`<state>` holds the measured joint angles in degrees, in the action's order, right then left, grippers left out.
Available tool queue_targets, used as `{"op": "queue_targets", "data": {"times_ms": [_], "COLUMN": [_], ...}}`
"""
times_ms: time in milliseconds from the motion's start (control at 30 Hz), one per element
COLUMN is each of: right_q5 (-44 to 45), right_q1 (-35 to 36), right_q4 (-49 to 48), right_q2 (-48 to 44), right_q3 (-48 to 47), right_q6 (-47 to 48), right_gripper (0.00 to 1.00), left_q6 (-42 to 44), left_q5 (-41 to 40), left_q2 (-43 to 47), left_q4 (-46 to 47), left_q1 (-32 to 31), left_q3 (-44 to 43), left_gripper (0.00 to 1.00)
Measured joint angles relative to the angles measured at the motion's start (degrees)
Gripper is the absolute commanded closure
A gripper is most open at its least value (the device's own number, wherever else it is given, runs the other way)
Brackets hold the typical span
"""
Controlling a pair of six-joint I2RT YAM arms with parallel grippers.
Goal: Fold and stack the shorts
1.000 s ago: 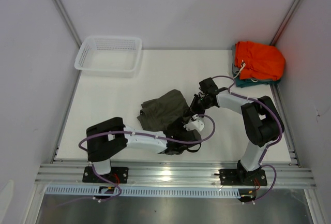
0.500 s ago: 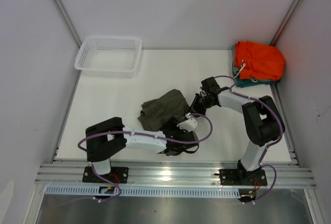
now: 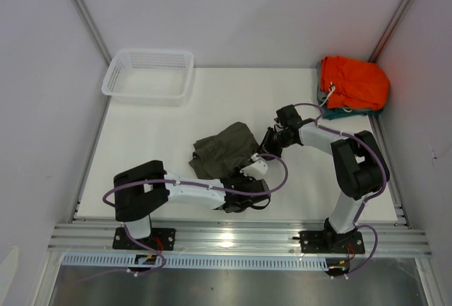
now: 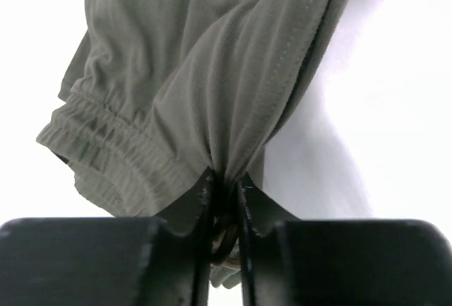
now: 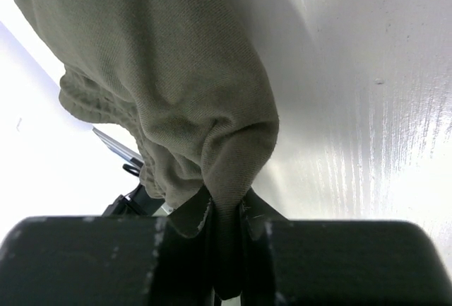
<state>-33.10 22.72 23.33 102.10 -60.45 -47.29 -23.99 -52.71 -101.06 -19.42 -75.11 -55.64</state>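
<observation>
The shorts [image 3: 224, 149] lie in a bunched heap near the middle of the table [image 3: 155, 126]. I am holding them with both pincers. My left pincer [image 4: 224, 182] is squeezed tight on a fold of the green cloth, and the stretchy waist band sits just to the side of it. My right pincer [image 5: 227, 203] is squeezed tight on another pinch of cloth, and the rest hangs out of it in a soft lump. From above, my left pincer bites the heap at its 5 o'clock edge and my right pincer bites it at its 3 o'clock edge. So both grips are on the same side and near each other. Almost all of the cloth lies away from them, toward 10 o'clock. The heap is longer one way, running from about 8 o'clock to 2 o'clock. No arm is nearer, since both are touching the cloth. I think the next move is to lift and pull my two pincers apart so the cloth opens flat. I cannot tell which part of the shorts each pinch holds, so they may open crooked.
</observation>
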Motion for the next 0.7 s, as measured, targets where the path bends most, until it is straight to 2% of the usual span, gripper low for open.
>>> {"op": "queue_targets", "data": {"times_ms": [67, 100, 133, 200, 267, 300, 333, 400, 700], "right_q5": [-0.11, -0.11, 0.07, 0.83, 1.62, 1.99, 2.38, 3.1, 7.39], "right_q1": [-0.15, -0.22, -0.26, -0.33, -0.17, -0.11, -0.07, 0.04, 1.73], "right_q4": [-0.42, -0.72, -0.87, -1.05, -1.4, -1.73, -2.16, -2.97, -13.31], "right_q2": [0.0, -0.07, -0.13, -0.63, -1.66, -2.45, -3.43, -5.55, -18.67], "right_q3": [0.35, 0.63, 0.9, 1.46, 2.14, 2.73, 3.45, 4.92, 16.96], "right_q6": [-0.02, 0.0, 0.02, 0.09, 0.2, 0.07, 0.04, -0.44, -6.12], "right_gripper": [0.77, 0.69, 0.5, 0.34, 0.22, 0.2, 0.1, 0.01, 0.01], "left_q6": [0.02, 0.04, 0.04, 0.04, 0.04, 0.07, 0.07, 0.09, -0.04], "left_q5": [1.03, 1.46, 1.92, 2.47, 3.08, 3.48, 3.82, 4.57, 8.13], "left_q2": [0.85, 1.11, 1.22, 1.27, 1.27, 1.27, 1.27, 1.27, 0.24], "left_q4": [0.59, 0.66, 0.72, 0.7, 0.61, 0.61, 0.44, 0.37, -1.95], "left_q1": [0.02, 0.02, 0.02, 0.02, 0.02, 0.02, 0.02, 0.02, 1.03], "left_q3": [0.44, 0.46, 0.46, 0.46, 0.37, 0.24, -0.02, -0.74, -7.08], "left_gripper": [0.87, 0.89, 0.9, 0.91, 0.91, 0.91, 0.91, 0.91, 0.91]}}
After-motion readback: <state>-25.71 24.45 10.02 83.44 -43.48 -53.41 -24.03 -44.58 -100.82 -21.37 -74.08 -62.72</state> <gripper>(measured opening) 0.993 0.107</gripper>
